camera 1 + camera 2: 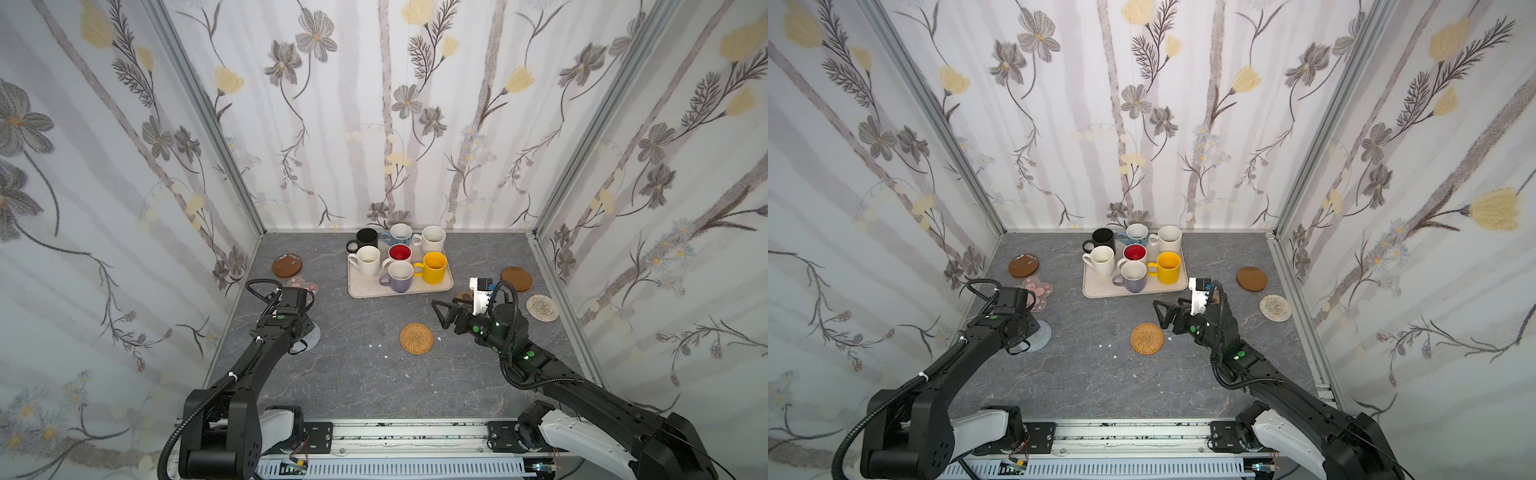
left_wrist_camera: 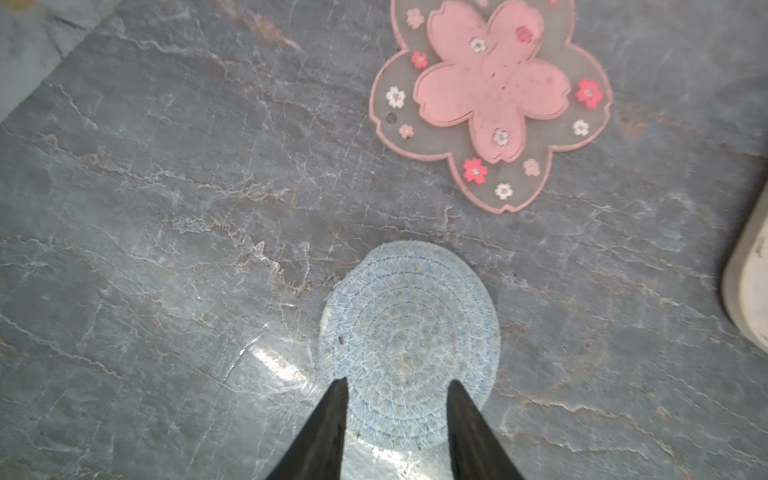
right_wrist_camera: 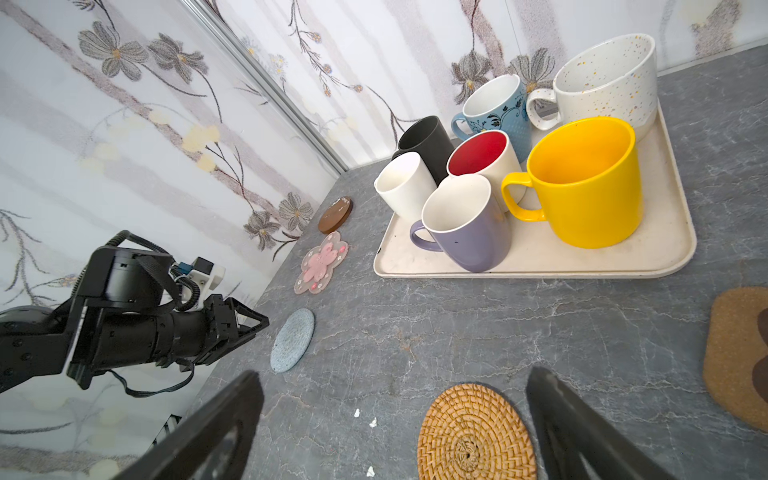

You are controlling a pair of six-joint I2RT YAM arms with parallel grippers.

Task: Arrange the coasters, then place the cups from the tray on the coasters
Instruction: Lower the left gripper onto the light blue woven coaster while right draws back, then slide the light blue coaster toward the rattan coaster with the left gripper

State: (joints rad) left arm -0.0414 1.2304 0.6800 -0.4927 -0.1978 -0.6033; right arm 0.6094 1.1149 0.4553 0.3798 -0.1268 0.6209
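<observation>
While both top views hide it, left pincer (image 2: 397, 381) narrow over grey-blue coaster (image 2: 409, 324) — right pincer (image 3: 395, 372) wide, empty.

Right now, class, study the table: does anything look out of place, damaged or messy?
Small white flecks lie scattered on the grey marbled tabletop beside the round tan rattan coaster, like chips or crumbs. The brown wooden disc coaster near the left wall carries pale marks on top.

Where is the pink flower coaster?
In both top views the pink blossom coaster lies on the table's left side, between the brown wooden disc farther back and the grey-blue crochet coaster nearer the robot, left of the tray.
</observation>
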